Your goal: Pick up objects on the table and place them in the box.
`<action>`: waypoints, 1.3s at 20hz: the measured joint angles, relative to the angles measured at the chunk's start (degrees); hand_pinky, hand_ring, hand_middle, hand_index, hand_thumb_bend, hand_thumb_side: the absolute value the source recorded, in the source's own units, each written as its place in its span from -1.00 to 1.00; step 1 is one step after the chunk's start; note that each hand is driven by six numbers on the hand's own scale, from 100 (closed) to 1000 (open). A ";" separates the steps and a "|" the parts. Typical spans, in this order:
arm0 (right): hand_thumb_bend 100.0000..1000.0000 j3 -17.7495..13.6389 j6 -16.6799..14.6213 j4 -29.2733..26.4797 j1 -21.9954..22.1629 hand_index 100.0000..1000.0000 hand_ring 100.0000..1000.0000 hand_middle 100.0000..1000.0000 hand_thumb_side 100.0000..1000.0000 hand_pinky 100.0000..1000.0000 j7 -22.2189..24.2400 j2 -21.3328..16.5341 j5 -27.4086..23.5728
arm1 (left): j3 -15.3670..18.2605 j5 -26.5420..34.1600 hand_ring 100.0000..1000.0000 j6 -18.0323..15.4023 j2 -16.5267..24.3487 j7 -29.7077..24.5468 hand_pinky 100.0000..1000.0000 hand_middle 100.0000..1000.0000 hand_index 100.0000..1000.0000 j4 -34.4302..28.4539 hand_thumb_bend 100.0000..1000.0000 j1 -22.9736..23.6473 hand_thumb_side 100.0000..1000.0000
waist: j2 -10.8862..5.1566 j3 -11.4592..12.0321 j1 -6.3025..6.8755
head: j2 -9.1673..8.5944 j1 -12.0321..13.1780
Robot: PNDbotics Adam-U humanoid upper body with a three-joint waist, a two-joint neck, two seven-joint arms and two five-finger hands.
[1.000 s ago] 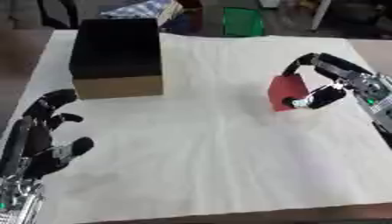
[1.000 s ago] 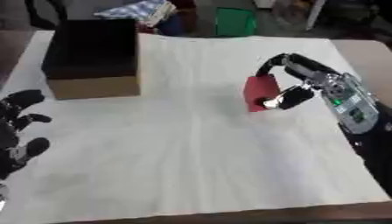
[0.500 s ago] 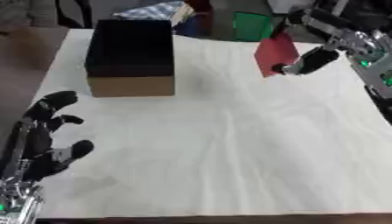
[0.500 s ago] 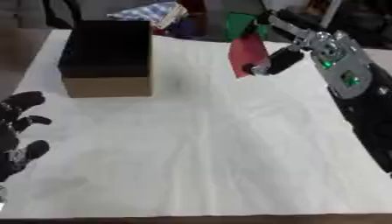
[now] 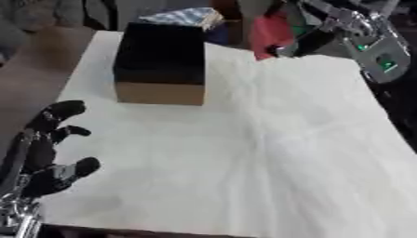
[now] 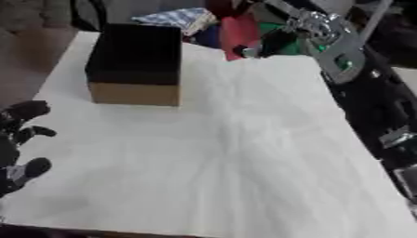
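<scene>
Red object (image 5: 270, 33) in right robot hand (image 5: 313, 35), above table's far edge.

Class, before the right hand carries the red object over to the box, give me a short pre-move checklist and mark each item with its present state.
1. Red object held by right hand, lifted off the table: ok.
2. Box top open to receive it: ok.
3. Object above the box opening: not ok, it is off to the box's right.
4. Left hand clear of the path, resting open at lower left: ok.
5. White table cover bare between hand and box: ok.
</scene>
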 measured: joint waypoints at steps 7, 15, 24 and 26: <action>-0.30 -1.69 0.00 5.75 -3.66 0.24 0.69 0.16 -1.00 1.00 -7.35 3.88 3.49 | -2.13 0.82 0.63 0.14 -0.51 -2.33 0.11 0.45 0.41 0.00 1.00 -1.98 -0.24 | 1.08 3.41 -0.75 | -1.03 -3.47; -0.31 -3.41 0.79 13.42 -5.86 0.25 0.68 0.16 -1.00 0.98 -20.29 8.69 8.56 | -3.36 1.47 0.63 0.16 -1.01 -3.89 0.11 0.45 0.41 0.00 1.00 -3.52 -0.25 | 2.30 6.34 -1.44 | -1.98 -7.37; -0.20 -3.30 -0.65 17.82 -6.82 0.38 0.71 0.29 -1.00 0.99 -24.20 13.36 14.87 | -3.72 1.75 0.63 0.20 -1.04 -4.56 0.11 0.45 0.41 -0.01 1.00 -3.97 -0.24 | 2.59 7.53 -1.42 | -2.00 -8.34; -0.17 -3.12 -0.75 18.40 -6.80 0.45 0.73 0.36 -1.00 1.00 -24.11 14.19 16.04 | -3.72 1.77 0.63 0.17 -1.05 -4.61 0.11 0.45 0.41 -0.03 1.00 -3.98 -0.24 | 2.59 7.68 -1.33 | -2.15 -8.24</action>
